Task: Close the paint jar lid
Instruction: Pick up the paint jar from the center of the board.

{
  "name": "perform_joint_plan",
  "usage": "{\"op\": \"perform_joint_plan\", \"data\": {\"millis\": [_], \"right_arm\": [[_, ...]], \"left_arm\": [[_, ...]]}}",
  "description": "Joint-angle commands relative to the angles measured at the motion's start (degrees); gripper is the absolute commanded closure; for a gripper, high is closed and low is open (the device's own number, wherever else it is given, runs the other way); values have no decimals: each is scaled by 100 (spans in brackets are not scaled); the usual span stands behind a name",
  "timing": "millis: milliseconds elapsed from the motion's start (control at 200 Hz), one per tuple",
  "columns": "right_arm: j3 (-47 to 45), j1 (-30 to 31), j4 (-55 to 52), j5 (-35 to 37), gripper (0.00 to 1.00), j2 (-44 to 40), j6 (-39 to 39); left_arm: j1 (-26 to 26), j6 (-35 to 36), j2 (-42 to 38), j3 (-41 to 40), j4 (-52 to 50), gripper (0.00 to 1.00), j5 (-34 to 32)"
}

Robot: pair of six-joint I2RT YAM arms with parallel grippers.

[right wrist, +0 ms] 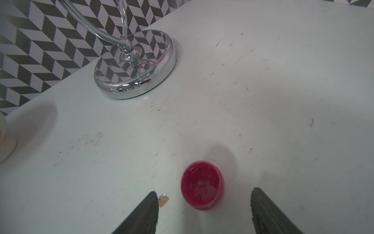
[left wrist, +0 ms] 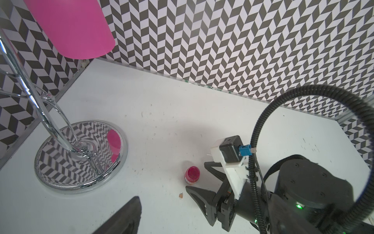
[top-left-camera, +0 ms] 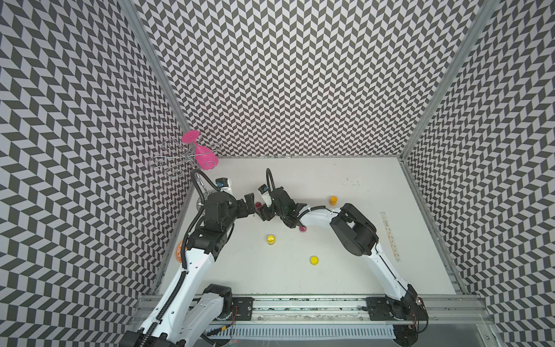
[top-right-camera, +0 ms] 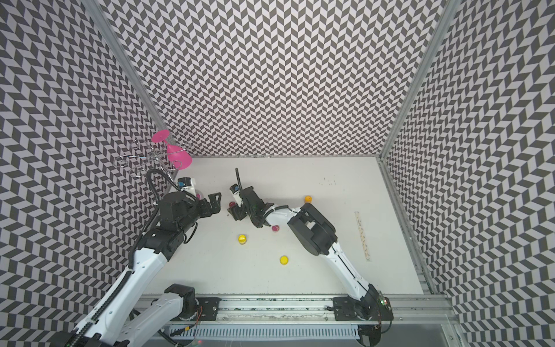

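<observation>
A small jar of red paint (top-left-camera: 257,205) (top-right-camera: 232,204) stands uncapped on the white table, between my two grippers. In the right wrist view the jar (right wrist: 202,184) sits between the spread fingertips of my right gripper (right wrist: 204,192), with a gap on each side. The left wrist view shows the jar (left wrist: 192,175) just inside that gripper's (left wrist: 199,176) two tips. My left gripper (top-left-camera: 250,207) (top-right-camera: 216,204) is open just left of the jar, holding nothing. A pink lid (top-left-camera: 302,229) (top-right-camera: 275,229) lies half hidden under my right arm.
A chrome glass rack stands on a round base (left wrist: 81,156) (right wrist: 135,64) at the back left, with a pink glass (top-left-camera: 204,156) hanging from it. Elsewhere are a yellow jar (top-left-camera: 271,239), a yellow lid (top-left-camera: 314,260), an orange jar (top-left-camera: 333,200), a ruler (top-left-camera: 389,235) and a tiny scrap (right wrist: 164,199).
</observation>
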Motion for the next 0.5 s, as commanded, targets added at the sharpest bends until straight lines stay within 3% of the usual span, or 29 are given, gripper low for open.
{"op": "perform_joint_plan", "data": {"millis": [0, 235, 350, 496], "right_arm": [[228, 41, 23, 66, 31, 162, -23], [354, 67, -13, 103, 42, 263, 4], [504, 65, -135, 69, 56, 352, 27], [502, 67, -141, 58, 56, 376, 46]], "left_arm": [[35, -108, -121, 13, 75, 2, 9], [56, -97, -143, 0, 115, 2, 44], [70, -97, -156, -7, 122, 2, 66], [88, -90, -172, -17, 141, 3, 96]]}}
